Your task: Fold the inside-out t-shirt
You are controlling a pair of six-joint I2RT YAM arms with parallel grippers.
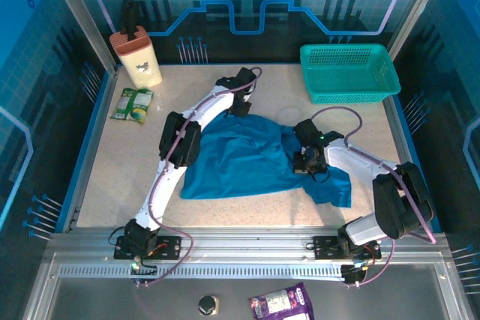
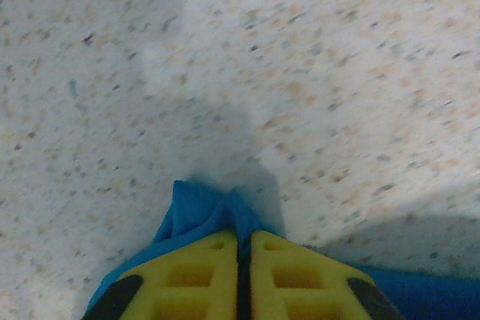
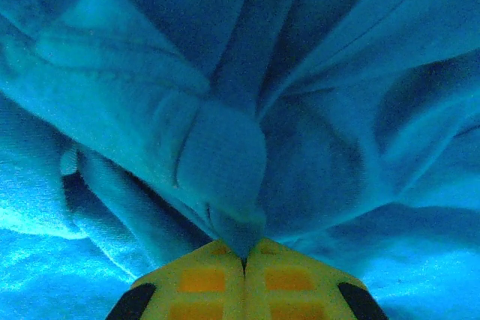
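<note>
The inside-out t-shirt [image 1: 247, 157], plain blue and wrinkled, lies spread across the middle of the table. My left gripper [image 1: 241, 107] sits at its far edge; in the left wrist view the yellow fingers [image 2: 210, 275] are shut on a small peak of blue cloth [image 2: 196, 207] over speckled tabletop. My right gripper [image 1: 309, 161] is on the shirt's right part. The right wrist view has its jaws shut on a bunched fold of the shirt [image 3: 225, 162], with cloth all around.
A teal mesh basket [image 1: 351, 73] stands at the back right. At the back left are a tan knife block [image 1: 137, 56] and a green packet [image 1: 133, 105]. A purple packet [image 1: 283, 305] lies below the table's near rail.
</note>
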